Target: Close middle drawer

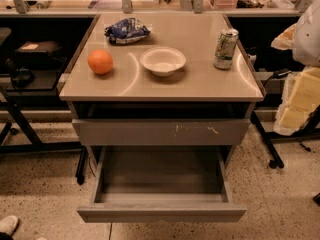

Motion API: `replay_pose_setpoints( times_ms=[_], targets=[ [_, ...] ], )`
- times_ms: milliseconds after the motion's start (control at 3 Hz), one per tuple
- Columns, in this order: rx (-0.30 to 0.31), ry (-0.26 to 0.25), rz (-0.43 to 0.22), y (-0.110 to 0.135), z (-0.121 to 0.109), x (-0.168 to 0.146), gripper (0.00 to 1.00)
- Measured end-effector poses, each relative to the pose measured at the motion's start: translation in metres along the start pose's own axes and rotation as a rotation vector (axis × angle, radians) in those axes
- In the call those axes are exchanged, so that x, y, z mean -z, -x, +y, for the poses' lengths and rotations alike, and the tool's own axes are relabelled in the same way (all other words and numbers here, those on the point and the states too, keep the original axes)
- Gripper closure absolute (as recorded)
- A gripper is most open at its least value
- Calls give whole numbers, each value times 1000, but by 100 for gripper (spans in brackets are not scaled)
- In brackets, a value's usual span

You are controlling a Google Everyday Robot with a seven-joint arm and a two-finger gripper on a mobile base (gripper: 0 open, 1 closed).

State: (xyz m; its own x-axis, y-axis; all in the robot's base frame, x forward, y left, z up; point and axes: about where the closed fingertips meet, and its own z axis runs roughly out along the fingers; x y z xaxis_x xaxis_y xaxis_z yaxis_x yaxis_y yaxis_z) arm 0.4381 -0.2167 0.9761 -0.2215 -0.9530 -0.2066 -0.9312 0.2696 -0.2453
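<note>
The middle drawer (161, 213) is pulled far out toward me below the countertop. Its plain grey front is free of scratches and its grey box interior (161, 171) holds nothing I can see. Above it sits another grey drawer front (160, 132) with white scratch marks, slightly proud of the cabinet. My gripper shows at the right of this view. A white rounded shape (309, 31) at the right edge may be part of my arm, well away from the drawer.
On the countertop (200, 86) stand an orange (100, 61), a white bowl (163, 60), a blue chip bag (126, 30) and a drink can (225, 48). My yellowish gripper fingers and a black wheeled stand are at the right. A dark desk frame (30, 84) is at the left.
</note>
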Motion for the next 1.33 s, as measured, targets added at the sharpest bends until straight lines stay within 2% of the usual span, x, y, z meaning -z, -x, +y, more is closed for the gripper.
replay_pose_setpoints(
  times_ms=[333, 667, 1000, 1333],
  targets=[
    [0, 0, 0, 0, 0, 0, 0],
    [0, 17, 3, -4, 12, -15, 0],
    [-5, 62, -36, -19, 40, -49, 0],
    [3, 92, -73, -33, 71, -91, 20]
  ],
)
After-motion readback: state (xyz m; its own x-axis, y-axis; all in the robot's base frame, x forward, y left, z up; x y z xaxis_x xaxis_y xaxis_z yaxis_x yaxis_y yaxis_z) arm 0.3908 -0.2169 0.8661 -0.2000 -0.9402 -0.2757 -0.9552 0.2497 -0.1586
